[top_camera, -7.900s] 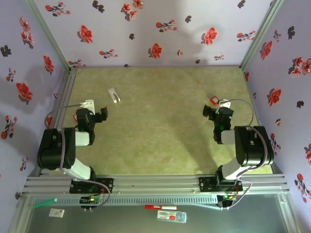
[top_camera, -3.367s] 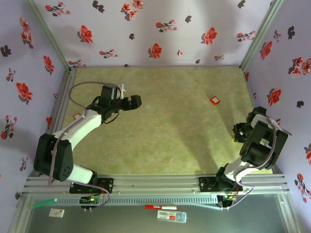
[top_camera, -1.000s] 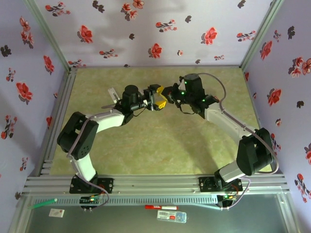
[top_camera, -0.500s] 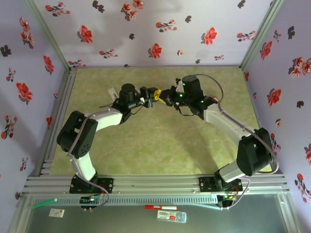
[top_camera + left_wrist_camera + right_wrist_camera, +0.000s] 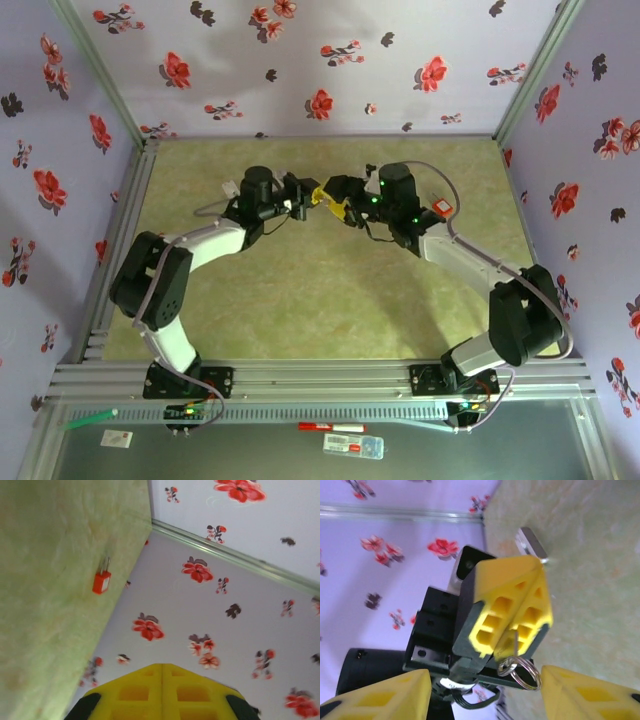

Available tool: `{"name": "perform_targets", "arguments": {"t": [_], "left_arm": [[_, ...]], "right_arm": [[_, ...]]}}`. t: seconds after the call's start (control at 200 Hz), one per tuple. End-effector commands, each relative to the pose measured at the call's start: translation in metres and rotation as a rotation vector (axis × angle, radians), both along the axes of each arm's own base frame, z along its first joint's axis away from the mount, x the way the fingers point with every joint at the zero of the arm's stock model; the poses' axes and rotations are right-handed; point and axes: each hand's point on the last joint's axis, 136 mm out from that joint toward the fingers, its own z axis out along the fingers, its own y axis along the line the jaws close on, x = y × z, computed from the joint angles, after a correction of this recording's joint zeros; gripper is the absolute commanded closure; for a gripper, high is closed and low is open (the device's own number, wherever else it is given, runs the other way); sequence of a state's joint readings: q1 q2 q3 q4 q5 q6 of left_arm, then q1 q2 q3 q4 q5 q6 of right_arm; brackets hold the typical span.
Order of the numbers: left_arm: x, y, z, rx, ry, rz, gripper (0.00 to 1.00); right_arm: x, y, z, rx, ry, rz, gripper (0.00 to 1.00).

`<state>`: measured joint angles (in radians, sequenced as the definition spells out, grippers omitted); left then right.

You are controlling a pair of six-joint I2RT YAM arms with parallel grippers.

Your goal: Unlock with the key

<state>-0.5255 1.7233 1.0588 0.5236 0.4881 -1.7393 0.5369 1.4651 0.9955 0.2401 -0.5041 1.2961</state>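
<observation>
Lilac walls (image 5: 230, 60), red-flower print; mottled olive floor (image 5: 320, 300); metal rail (image 5: 320, 375) at near edge, probably aluminium.

padlock (image 5: 441, 207): red, lying flat | key (image 5: 510, 647): gripped, ring (image 5: 535, 676) dangling

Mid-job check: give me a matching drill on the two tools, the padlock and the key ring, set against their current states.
Things:
1. left tool
2. right tool
3. padlock
4. key ring

States:
A. lying on the table
B. open
C. shut on the key
D. dangling free

Pairs: 1-C, 2-B, 3-A, 4-D
</observation>
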Motion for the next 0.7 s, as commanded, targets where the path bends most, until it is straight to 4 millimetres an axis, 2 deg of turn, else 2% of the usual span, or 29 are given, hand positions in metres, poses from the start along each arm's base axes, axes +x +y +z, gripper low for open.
{"name": "perform_targets", "arguments": {"t": [0.0, 0.075, 0.315, 0.465, 0.695], "left_arm": [[0.0, 0.01, 0.06, 0.133, -0.307, -0.028, 1.0], [0.0, 0.01, 0.071, 0.117, -0.363, -0.023, 1.0], [0.002, 0.008, 0.084, 0.078, -0.397, -0.018, 1.0], [0.0, 0.005, 0.087, 0.076, -0.402, -0.036, 1.0], [-0.005, 0.004, 0.087, 0.074, -0.401, -0.054, 1.0]], "right_arm": [[0.003, 0.005, 0.058, 0.196, -0.093, -0.067, 0.4], [0.0, 0.012, 0.057, 0.191, -0.09, -0.056, 0.4], [-0.006, 0.021, 0.048, 0.226, -0.099, -0.073, 0.48], [-0.004, 0.019, 0.045, 0.238, -0.114, -0.092, 0.55], [0.005, 0.021, 0.042, 0.266, -0.125, -0.114, 0.6]]}}
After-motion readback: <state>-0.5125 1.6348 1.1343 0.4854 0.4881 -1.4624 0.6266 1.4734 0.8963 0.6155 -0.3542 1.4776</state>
